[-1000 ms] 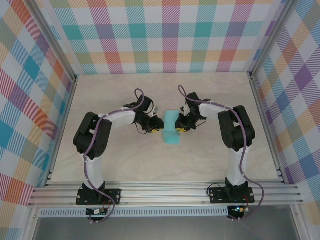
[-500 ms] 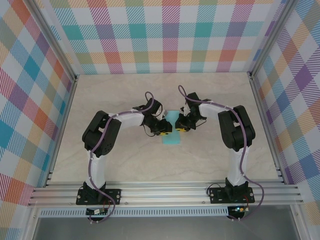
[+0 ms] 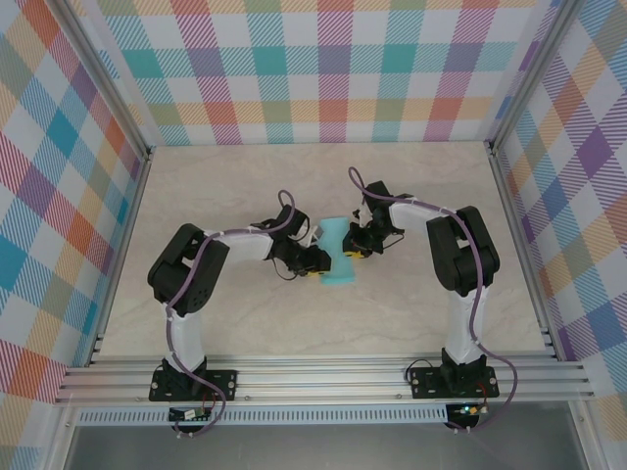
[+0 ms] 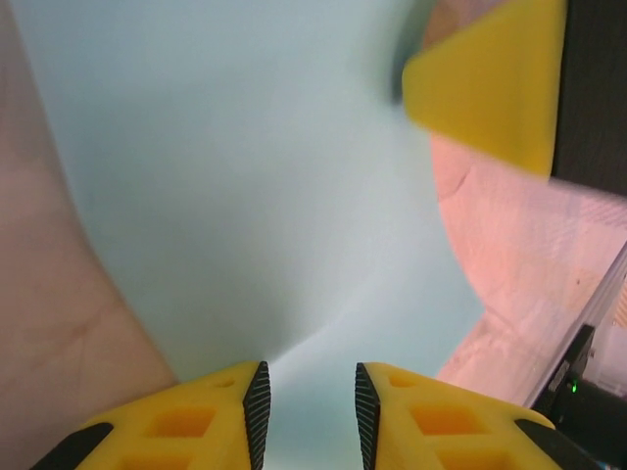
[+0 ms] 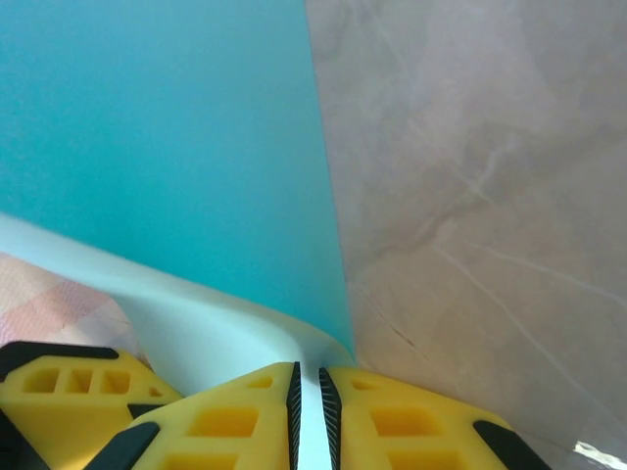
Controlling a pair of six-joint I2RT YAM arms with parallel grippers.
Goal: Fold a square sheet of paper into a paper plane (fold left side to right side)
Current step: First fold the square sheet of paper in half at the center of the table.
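The square sheet of paper (image 3: pixel 341 272) lies near the middle of the desk (image 3: pixel 245 323), between the two arms, its turquoise face up. From above it reads as a narrow upright band rather than a full square, and both tools cover part of it.

The left tool (image 3: pixel 318 264) sits at the paper's left edge, reaching in from the left. In the left wrist view the left tool (image 4: pixel 309 392) has its yellow fingers (image 4: pixel 211 416) clearly apart, with pale turquoise paper (image 4: pixel 245 196) showing in the gap and spreading out ahead of them. I cannot tell whether the pads touch the sheet. A soft ridge in the paper runs toward that gap. One yellow finger of the other arm (image 4: pixel 490 83) shows blurred at the upper right, just over the sheet's far edge.

The right tool (image 3: pixel 353 250) meets the paper from the right side. In its own wrist view, the right tool (image 5: pixel 307 387) has its fingers (image 5: pixel 230 416) drawn almost together, clamped on a thin lifted edge of the sheet (only a sliver of pale paper shows between them). That edge curls up from the flat turquoise area (image 5: pixel 167 147), which rests on the marbled desk (image 5: pixel 470 196).
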